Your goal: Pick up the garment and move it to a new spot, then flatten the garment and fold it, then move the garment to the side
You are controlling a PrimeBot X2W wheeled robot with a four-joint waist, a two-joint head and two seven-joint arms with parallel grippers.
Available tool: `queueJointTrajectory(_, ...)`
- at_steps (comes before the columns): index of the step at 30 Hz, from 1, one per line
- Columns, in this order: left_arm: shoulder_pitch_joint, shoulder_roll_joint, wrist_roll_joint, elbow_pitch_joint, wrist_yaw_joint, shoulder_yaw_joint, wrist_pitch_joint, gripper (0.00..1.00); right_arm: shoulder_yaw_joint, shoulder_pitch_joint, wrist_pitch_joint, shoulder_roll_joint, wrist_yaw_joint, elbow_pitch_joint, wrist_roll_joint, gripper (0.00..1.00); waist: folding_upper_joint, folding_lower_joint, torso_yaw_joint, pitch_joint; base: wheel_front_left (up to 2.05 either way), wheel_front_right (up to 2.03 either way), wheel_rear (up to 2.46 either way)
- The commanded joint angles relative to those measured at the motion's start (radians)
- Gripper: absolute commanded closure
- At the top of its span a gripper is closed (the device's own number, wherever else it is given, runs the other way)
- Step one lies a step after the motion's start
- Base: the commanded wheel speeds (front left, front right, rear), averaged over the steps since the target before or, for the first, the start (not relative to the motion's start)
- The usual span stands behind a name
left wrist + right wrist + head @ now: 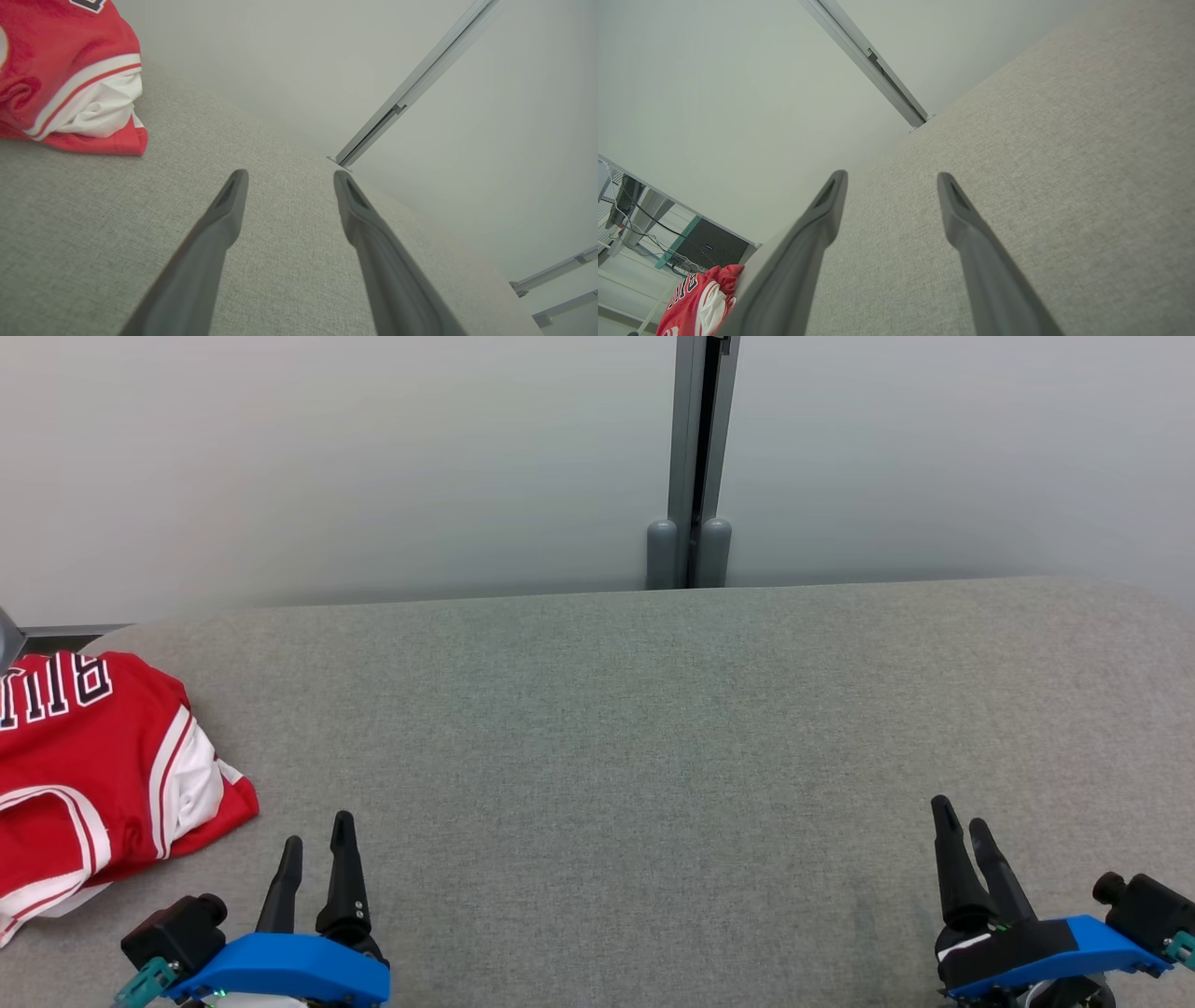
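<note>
In the head view a red garment [93,775] lies crumpled at the left edge of the frame, on a grey fabric-covered surface [653,728] that spans the lower two thirds of the picture. The garment has white side panels, white and red striped trim, and dark lettering edged in white near its top; its left part runs out of the frame. The left gripper [317,829] sits at the lower left, just right of and below the garment's lower corner, not touching it. Its two dark fingers point up the frame with a clear gap between them and nothing in that gap. The right gripper [960,812] sits at the lower right, well apart from the garment, fingers likewise spread and empty. Behind the surface stands a pale wall with a grey upright post [695,457] right of the centre at the top.

In the left wrist view the fingers rise spread over bare grey fabric, and the garment fills the upper left corner, a white fold showing under its striped hem.

In the right wrist view the fingers stand apart over the same fabric, with the garment small in the lower left corner, beside a dark box [712,245] and some cables.
</note>
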Motion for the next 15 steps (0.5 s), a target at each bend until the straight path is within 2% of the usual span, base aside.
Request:
queueJointTrajectory(1, -0.001, 0.011, 0.031, -0.007, 0.001, -0.003, -0.011, 0.0, 0.003, 0.001, -0.011, -0.008, 0.003, -0.007, -0.031, 0.0, 0.0, -0.0001, 0.0, 0.0, 0.0, 0.0, 0.0)
queueJointTrajectory(15, 0.003, 0.018, 0.187, 0.004, 0.009, -0.03, -0.05, 0.0, 0.01, 0.001, -0.051, -0.009, 0.004, 0.01, -0.182, 0.0, 0.0, -0.0001, -0.001, -0.002, 0.0, 0.0, 0.0)
